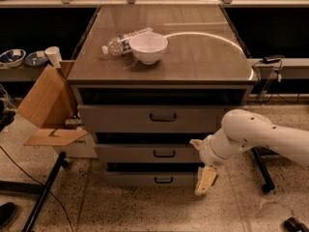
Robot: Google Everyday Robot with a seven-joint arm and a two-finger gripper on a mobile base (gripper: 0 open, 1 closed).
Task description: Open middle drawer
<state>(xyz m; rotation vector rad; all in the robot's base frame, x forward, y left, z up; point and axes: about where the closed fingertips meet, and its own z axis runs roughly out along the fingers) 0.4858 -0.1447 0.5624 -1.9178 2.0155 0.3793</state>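
The middle drawer (130, 153) is the mid-sized grey front of the cabinet, with a small black bar handle (164, 153). It lies between the tall top front (116, 118) and the slim bottom front (130, 179). My gripper (204, 179) hangs from the white arm (251, 137) at the right. It points down in front of the right end of the middle and bottom fronts, to the right of the handle and lower than it. It holds nothing that I can see.
On the cabinet top (203, 57) stand a white bowl (148, 47) and a lying plastic bottle (123, 40). An open cardboard box (48, 110) stands at the cabinet's left. A black stand leg (43, 197) crosses the floor at the lower left. Cables and a caster (267, 187) are at the right.
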